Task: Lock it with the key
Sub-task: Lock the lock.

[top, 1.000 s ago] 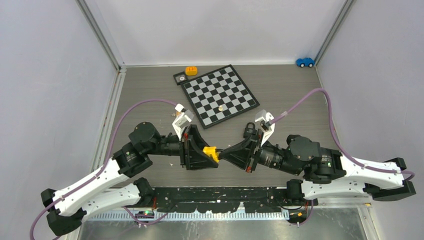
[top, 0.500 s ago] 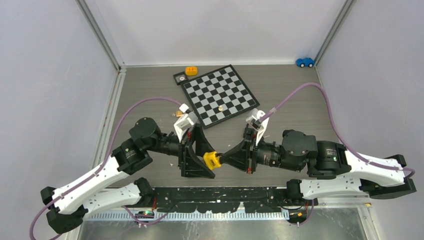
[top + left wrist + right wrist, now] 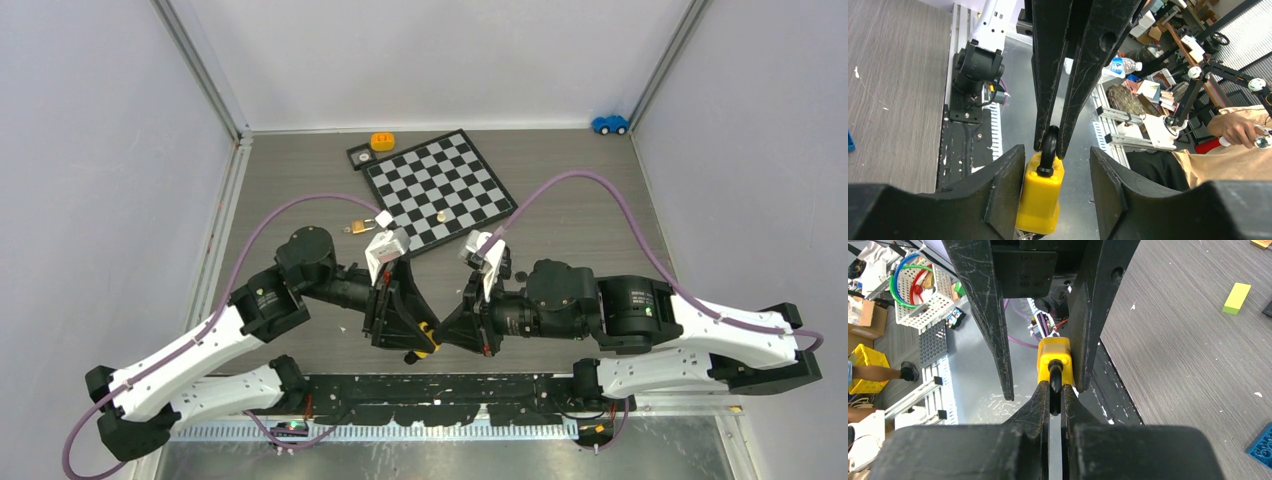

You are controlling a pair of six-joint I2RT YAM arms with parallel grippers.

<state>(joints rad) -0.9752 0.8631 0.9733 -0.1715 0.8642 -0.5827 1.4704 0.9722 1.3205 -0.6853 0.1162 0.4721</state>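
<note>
Pinching black shackle (image 3: 1050,145) of yellow padlock (image 3: 1040,197) w/ R gripper (image 3: 1054,387), fingers shut on it; L gripper (image 3: 1056,150) fingers apart, flanking padlock body w/o clamping, over near edge of table (image 3: 290,180); key already in padlock (brassy bit (image 3: 355,227) left of chessboard (image 3: 440,190) is another padlock); judged regrasp step, next needs L grip on body, then key turn.

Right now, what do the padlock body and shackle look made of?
Padlock body: yellow, opaque, matte, with soft rounded moulded edges; looks like plastic, possibly a cover over metal. Shackle: black, smooth, slightly glossy; likely coated or painted metal, but the look leaves it open.
</note>
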